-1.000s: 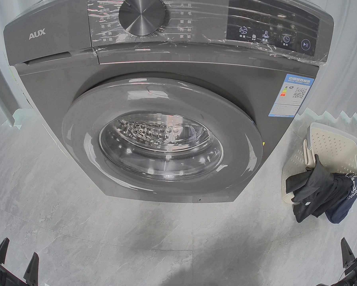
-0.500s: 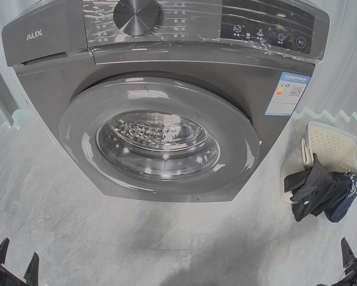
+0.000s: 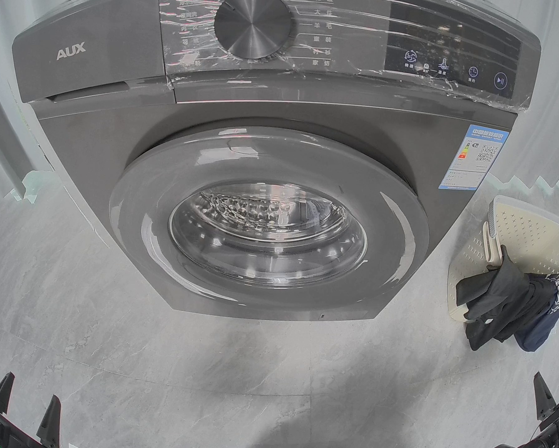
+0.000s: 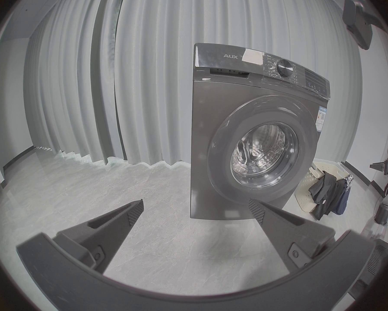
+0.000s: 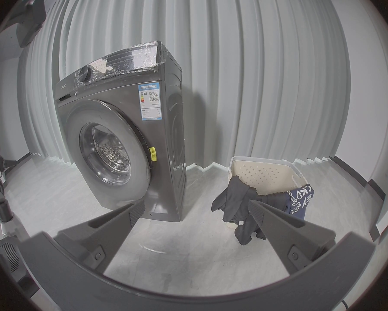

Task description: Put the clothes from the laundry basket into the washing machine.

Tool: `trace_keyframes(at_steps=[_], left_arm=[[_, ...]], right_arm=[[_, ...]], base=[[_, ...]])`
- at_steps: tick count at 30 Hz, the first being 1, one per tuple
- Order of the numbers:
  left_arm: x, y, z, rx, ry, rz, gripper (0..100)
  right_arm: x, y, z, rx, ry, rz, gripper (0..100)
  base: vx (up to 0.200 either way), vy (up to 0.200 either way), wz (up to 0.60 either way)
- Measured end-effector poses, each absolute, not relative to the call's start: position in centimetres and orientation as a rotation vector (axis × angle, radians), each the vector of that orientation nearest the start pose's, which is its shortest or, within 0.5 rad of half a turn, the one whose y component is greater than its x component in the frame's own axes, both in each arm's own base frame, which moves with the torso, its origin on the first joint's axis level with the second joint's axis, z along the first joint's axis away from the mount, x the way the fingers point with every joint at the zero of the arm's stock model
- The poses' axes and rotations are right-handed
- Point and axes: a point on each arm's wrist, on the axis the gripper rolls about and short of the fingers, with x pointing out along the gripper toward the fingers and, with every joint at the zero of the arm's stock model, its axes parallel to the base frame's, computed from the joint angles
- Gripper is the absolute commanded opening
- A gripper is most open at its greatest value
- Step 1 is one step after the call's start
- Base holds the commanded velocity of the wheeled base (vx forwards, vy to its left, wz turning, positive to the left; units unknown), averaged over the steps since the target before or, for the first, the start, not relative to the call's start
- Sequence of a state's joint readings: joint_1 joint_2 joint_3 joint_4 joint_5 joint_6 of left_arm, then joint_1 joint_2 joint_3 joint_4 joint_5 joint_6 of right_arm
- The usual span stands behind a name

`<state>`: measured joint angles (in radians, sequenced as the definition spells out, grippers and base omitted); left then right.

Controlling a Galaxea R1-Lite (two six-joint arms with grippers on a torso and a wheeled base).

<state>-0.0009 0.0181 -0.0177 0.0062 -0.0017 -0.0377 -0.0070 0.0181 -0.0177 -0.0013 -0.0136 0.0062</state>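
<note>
Right now the washing machine [image 3: 267, 113], a dark grey front-loader, stands straight ahead on the pale marbled floor [image 3: 167, 356], with a pleated white curtain [image 5: 254, 65] behind it. Its round door [image 3: 136, 219] looks shut, and the steel drum [image 3: 267, 219] shows through the glass. A metal dial [image 3: 253, 23] sits in the middle of the control panel, which is covered by crinkled clear film [image 3: 354, 32]. An energy label [image 3: 473, 157] is stuck on the front near the machine's right edge.

To the right of the machine, just beside it, stands the laundry basket [image 3: 528, 225], a cream plastic one with perforated walls. The clothes hang over its near rim. A black garment [image 3: 503, 300] is draped over its near rim and hangs down the outside toward the floor. Touching it on the right is a dark blue garment [image 3: 544, 328] with white lettering, also hung over the rim. The right wrist view shows the same basket [image 5: 267, 173] and black garment [image 5: 237, 199] from lower down.

The left gripper [image 3: 30, 388] is low at the near left, well apart from the machine. Its fingers [image 4: 116, 221] are spread wide with nothing between them. The right gripper [image 3: 554, 368] is low at the near right, nearer than the basket and apart from the clothes, and its fingers [image 5: 284, 230] are likewise parted and empty.
</note>
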Motion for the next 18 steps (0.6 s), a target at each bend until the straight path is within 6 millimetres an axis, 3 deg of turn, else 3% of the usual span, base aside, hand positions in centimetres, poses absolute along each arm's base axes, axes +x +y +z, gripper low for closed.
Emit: trace_keyframes(at_steps=[10,16,18], left_arm=[[-2.27,0.0,8.02,-0.037,0.006,-0.002,100],[-2.27,0.0,8.02,-0.038,0.007,-0.002,100],[-2.27,0.0,8.02,-0.037,0.006,-0.001,100]], right_arm=[[-2.27,-0.01,8.09,0.007,-0.001,-0.021,100],[-2.27,-0.02,8.09,0.01,-0.001,-0.023,100],[-2.27,-0.02,8.09,0.014,-0.001,-0.023,100]], base=[[0.02,0.0,0.0],[0.0,0.2,0.0],[0.0,0.0,0.0]])
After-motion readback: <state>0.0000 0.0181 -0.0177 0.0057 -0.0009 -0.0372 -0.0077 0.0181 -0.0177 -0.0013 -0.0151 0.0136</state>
